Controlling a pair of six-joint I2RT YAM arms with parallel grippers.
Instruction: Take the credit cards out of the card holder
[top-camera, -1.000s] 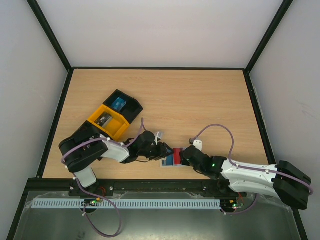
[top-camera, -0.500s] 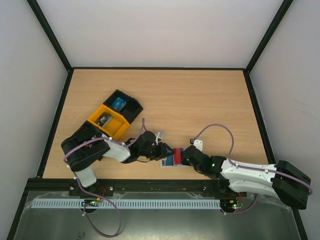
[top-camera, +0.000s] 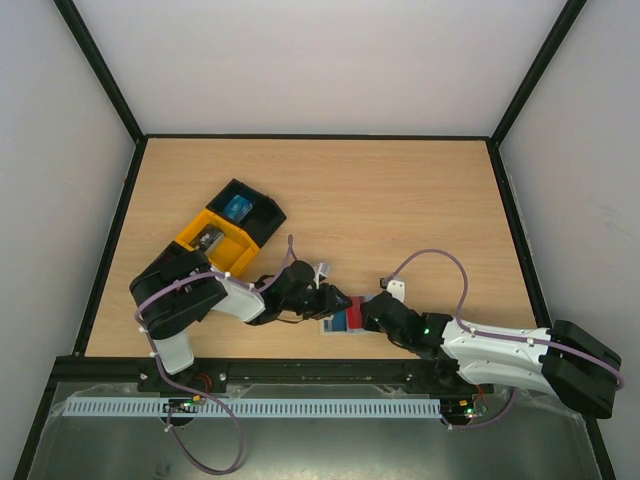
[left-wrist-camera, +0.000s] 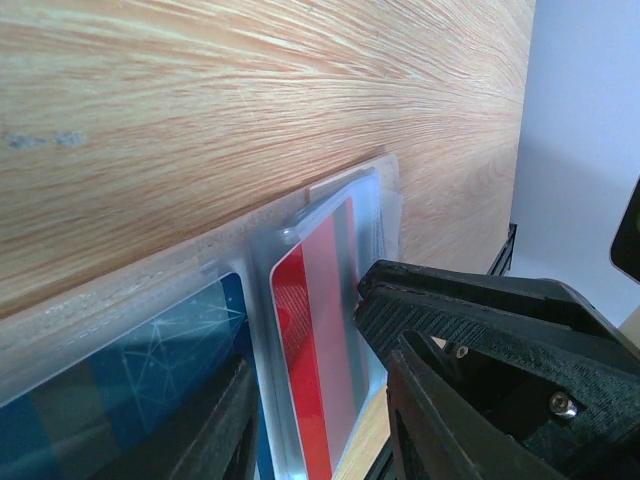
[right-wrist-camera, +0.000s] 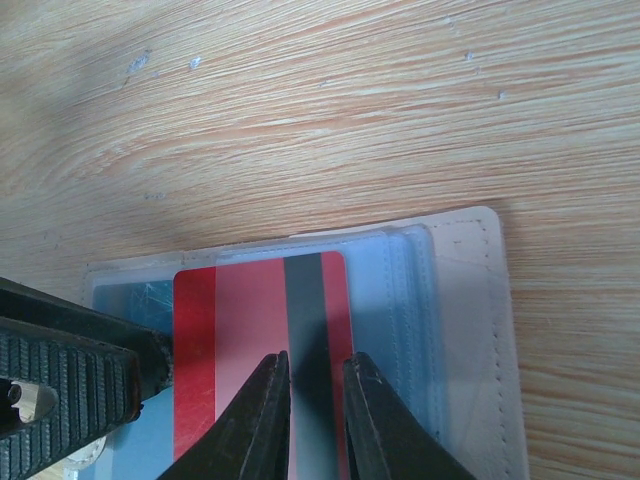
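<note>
Plainly, in the overhead view the flat pale blue-grey card holder (top-camera: 328, 326) lies low and centre on the light wooden bench (top-camera: 400, 200), close to its near edge. The left hand (top-camera: 335, 302) is at it from the left and the right hand (top-camera: 368, 314) from the right. Its long axis runs roughly left to right across the frame; which end carries the tab is too small to tell here. The hands are crowded, so a pull by either could knock fingers together.

In the left wrist view the thin bright red card (left-wrist-camera: 310, 370) sits in a clear plastic pocket. Its long axis rises from bottom centre toward the upper middle, where the tan tab (left-wrist-camera: 350, 178) shows beyond it. A blue patterned card (left-wrist-camera: 150, 370) lies just beside it at lower left. The left hand's fingers stand apart on either side of that pocket; I cannot tell whether they squeeze it. If they do not, I judge the card holder could slide over the smooth wood with the card rather than give it up.

In the right wrist view the red card's dark stripe points to the top of the frame, with the tab at the right. The right hand's fingers are nearly together, tips over the stripe; whether they pinch anything I cannot tell. A weak hold could slip off the slick face or bend the card.
</note>
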